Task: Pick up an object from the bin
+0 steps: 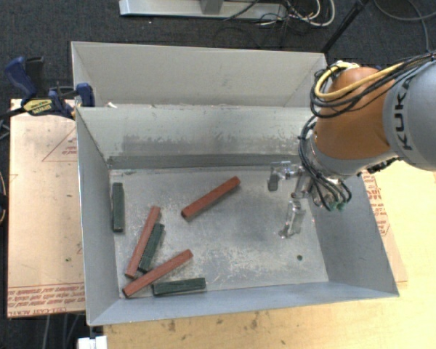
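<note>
My gripper point(283, 203) hangs over the bare right part of the bin floor, open, with nothing between its fingers. One fingertip point(276, 179) points toward the back wall and the other point(290, 226) reaches toward the front. The nearest loose thing is a red-brown bar point(211, 198), lying aslant in the middle of the bin, well to the gripper's left and apart from it.
At the front left lie two more red-brown bars point(143, 242) point(158, 273) and two dark green bars point(152, 247) point(179, 287), close together. Another dark green bar point(117, 207) lies along the left wall. The arm with its orange cover reaches in over the bin's right rim.
</note>
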Controlling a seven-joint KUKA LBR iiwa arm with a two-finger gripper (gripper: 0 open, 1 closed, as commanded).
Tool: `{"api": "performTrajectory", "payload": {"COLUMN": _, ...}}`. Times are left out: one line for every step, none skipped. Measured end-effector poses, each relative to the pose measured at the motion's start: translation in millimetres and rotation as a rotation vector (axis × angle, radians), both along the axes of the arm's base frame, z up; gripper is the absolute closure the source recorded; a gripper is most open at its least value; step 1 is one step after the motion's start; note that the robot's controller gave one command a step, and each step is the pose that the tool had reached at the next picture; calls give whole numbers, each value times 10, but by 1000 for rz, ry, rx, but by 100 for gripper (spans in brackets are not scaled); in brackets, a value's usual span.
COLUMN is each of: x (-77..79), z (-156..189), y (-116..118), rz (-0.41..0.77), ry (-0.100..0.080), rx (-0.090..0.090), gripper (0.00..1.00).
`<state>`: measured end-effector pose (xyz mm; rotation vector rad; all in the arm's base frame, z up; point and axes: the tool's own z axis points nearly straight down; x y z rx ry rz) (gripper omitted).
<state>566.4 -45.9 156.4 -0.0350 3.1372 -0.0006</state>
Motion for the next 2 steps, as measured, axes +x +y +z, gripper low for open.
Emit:
{"api": "performTrajectory", "payload": {"x": 183, "z": -298, "y": 263, "rz": 8, "ry": -7, "rx": 1, "gripper": 0}}
{"api": "performTrajectory", "payload": {"x": 207, "z": -261, "y": 626, "rz": 132, "ry": 9, "rx": 1, "gripper": 0}}
